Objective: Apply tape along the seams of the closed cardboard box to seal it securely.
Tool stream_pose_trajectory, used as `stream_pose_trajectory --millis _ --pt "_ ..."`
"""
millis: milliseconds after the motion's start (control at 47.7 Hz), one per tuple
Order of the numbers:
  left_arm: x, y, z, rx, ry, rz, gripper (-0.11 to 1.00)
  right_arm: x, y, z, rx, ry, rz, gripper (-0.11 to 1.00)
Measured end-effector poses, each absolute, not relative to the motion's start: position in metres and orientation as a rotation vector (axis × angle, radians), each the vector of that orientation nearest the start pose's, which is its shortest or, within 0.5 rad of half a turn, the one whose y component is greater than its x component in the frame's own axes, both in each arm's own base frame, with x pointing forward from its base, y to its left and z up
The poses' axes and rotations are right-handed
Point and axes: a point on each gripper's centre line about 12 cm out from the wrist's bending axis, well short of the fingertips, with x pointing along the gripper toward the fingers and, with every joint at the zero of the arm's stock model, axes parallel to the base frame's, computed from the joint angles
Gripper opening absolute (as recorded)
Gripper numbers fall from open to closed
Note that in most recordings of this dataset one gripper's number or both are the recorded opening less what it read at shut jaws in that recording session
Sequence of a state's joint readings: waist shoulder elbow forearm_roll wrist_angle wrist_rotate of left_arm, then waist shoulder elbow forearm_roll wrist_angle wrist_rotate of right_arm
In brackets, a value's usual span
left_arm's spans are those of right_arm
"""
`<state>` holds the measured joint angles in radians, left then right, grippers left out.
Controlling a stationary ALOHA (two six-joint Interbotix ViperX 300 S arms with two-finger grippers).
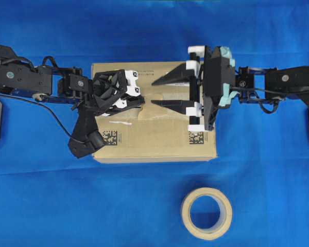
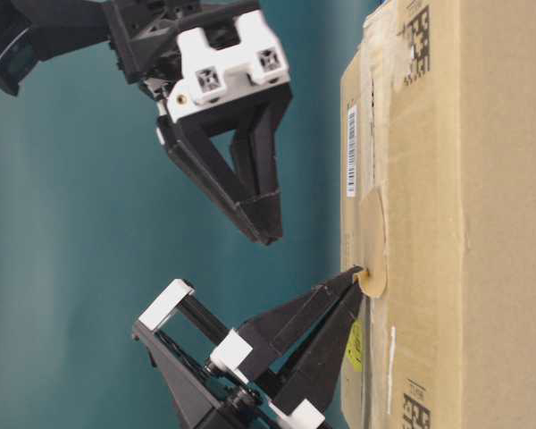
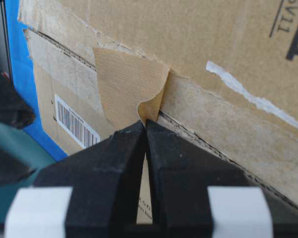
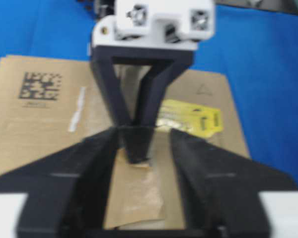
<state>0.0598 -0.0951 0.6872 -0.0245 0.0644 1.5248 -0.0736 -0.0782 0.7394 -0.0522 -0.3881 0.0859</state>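
The cardboard box (image 1: 154,144) lies flat on the blue cloth. A tan square of tape (image 3: 121,82) sits across the seams (image 3: 207,146), with one corner curled up. My left gripper (image 3: 146,121) is shut on that curled corner, its tips at the box top (image 2: 359,279). My right gripper (image 1: 153,93) stands open over the box from the right. It hovers a little above the top (image 2: 266,231). In the right wrist view the tape (image 4: 139,191) lies flat below the spread jaws, and nothing is held in them.
A beige tape roll (image 1: 185,211) lies on the blue cloth (image 1: 41,195) in front of the box. A yellow sticker (image 4: 191,119) and a white barcode label (image 3: 75,124) sit on the box top near the tape. Both arms reach in over the box from opposite sides.
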Motion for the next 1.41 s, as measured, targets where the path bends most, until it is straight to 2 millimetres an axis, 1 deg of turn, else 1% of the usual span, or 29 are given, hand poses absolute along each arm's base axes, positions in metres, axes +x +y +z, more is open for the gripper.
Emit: stream_pose_trajectory --millis 84,273,608,923,1175,1301,1364,1405 --pt "0.372 0.022 0.191 1.42 0.569 -0.445 0.0 0.388 -0.026 0.205 0.072 0.292 -0.061 0.36" --pt "0.372 0.022 0.191 1.421 0.568 -0.446 0.0 0.393 -0.026 0.184 0.094 0.325 -0.063 0.35" --pt "0.372 0.022 0.191 1.421 0.57 -0.447 0.0 0.397 -0.025 0.167 0.118 0.343 -0.063 0.35" --pt "0.372 0.022 0.191 1.405 0.572 -0.441 0.0 0.398 -0.025 0.166 0.122 0.346 -0.064 0.35" --pt "0.372 0.022 0.199 1.402 0.566 -0.434 0.0 0.398 -0.024 0.166 0.123 0.346 -0.063 0.35" --pt "0.371 0.022 0.198 1.396 0.587 -0.454 0.01 0.398 -0.024 0.166 0.121 0.344 -0.062 0.35" --pt "0.371 0.022 0.198 1.393 0.596 -0.463 0.03 0.398 -0.024 0.166 0.121 0.344 -0.062 0.35" --pt "0.37 0.022 0.197 1.391 0.602 -0.467 0.11 0.397 -0.024 0.165 0.121 0.347 -0.063 0.35"
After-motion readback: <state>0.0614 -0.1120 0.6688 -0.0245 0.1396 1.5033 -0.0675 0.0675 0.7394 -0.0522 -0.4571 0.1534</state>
